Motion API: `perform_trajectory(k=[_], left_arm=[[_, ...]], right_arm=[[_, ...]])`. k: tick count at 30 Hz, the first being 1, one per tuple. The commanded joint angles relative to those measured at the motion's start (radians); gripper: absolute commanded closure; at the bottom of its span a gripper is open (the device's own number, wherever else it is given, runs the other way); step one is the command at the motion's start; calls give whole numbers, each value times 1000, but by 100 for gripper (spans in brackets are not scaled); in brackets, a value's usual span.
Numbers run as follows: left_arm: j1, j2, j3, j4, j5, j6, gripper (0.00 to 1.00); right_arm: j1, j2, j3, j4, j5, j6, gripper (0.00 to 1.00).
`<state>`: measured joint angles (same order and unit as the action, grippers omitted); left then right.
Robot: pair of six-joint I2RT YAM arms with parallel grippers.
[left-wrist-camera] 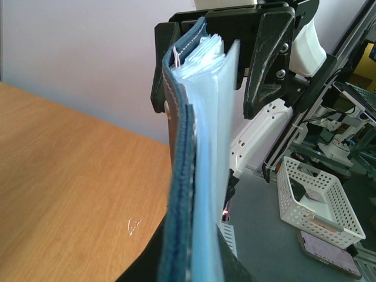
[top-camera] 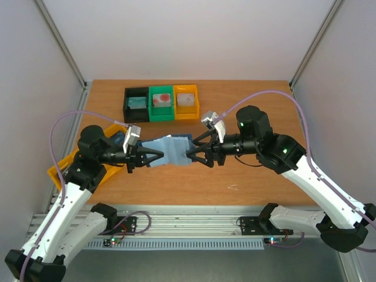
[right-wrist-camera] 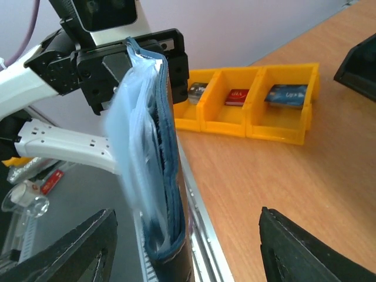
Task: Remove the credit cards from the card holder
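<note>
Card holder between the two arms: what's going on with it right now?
The left gripper is shut on one end of the card holder, holding it up off the table between the arms. The right gripper sits around the opposite end with its jaws open, not gripping. Some cards lie in the yellow bins and in the row of bins at the back. Whether any remain in the holder's pockets can't be told.

Slate-blue card holder (top-camera: 174, 151), pale-blue inside
</note>
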<state>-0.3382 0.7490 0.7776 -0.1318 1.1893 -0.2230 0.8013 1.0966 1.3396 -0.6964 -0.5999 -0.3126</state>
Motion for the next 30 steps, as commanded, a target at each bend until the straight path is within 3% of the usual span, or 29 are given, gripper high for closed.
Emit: perform_trajectory(k=[1,9,15,20,30], left_arm=[[-3,-17,29,63,12,19,100],[-4,-37,44,-8,33,97,100],[-4,-74,59,-157,19,299,100],[-4,-80,71,-191,14,361,100],[-4,-82,64,-182,5,356,100]], right_arm=[[-4,-30,-5,-16,84,-7,34],[-4,-23,-1,7,59,17,57],[-4,-28,20,15,38,14,68],[0,19,34,24,18,21,67],[31,90,53,134,-117,25,50]])
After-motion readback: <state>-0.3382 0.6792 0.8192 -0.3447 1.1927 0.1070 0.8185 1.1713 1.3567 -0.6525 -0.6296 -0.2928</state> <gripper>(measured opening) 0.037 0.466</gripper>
